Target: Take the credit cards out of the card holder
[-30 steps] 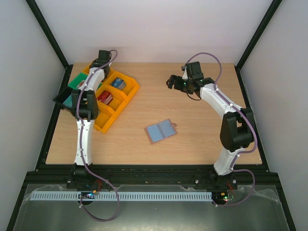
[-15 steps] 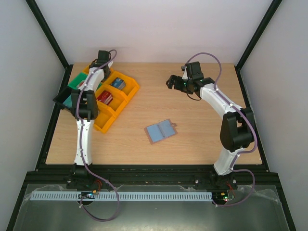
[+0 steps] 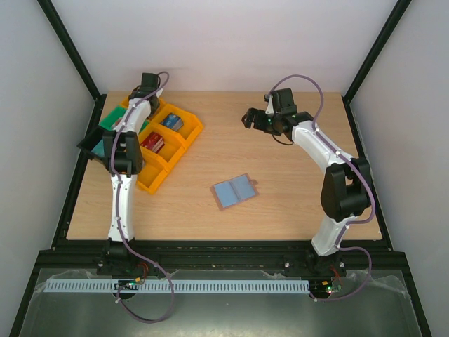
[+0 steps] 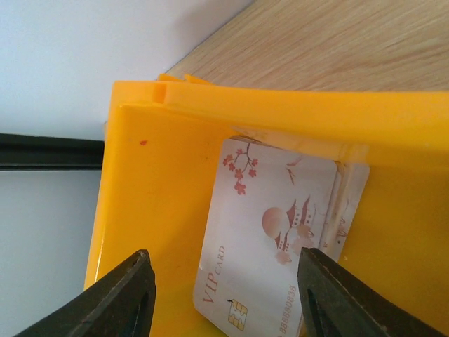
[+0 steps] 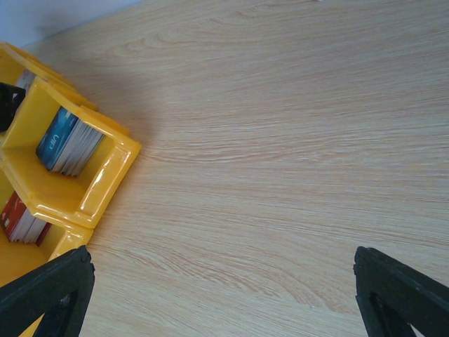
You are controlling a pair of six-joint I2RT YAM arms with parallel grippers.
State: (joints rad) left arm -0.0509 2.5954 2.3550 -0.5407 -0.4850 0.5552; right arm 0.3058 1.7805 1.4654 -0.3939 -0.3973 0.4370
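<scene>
So the card holder (image 3: 235, 192) is lying flat and open on the worktop (image 3: 295, 189), roughly mid-table and a bit toward the near edge. Nothing is touching it. What shows inside is two light blue-grey panels, which I take to be the credit cards (image 3: 225, 194) sitting in it, with a thin tan border around them. It's too small in the overhead view to say more. Up at about 10 o'clock from it there's a yellow tray (image 3: 184, 137) with several compartments. One holds a blue stack of cards (image 3: 170, 121) and the next holds a red stack (image 3: 153, 142). A green tray (image 3: 111, 116) and a black tray (image 3: 90, 144) sit just beside it on the far-left side. The left arm (image 3: 123, 189) reaches all the way to the far end of the yellow tray. In its wrist camera the left jaws are spread wide and holding nothing. They hover over a yellow compartment where a white VIP card (image 4: 273, 239) with a pagoda and blossoms leans against the wall. The right arm (image 3: 330, 158) is bent over toward 12 o'clock from the card holder, well apart from it. The right jaws are wide open too, with bare wood under them, and the tray corner is off at 9 o'clock in that wrist view.
</scene>
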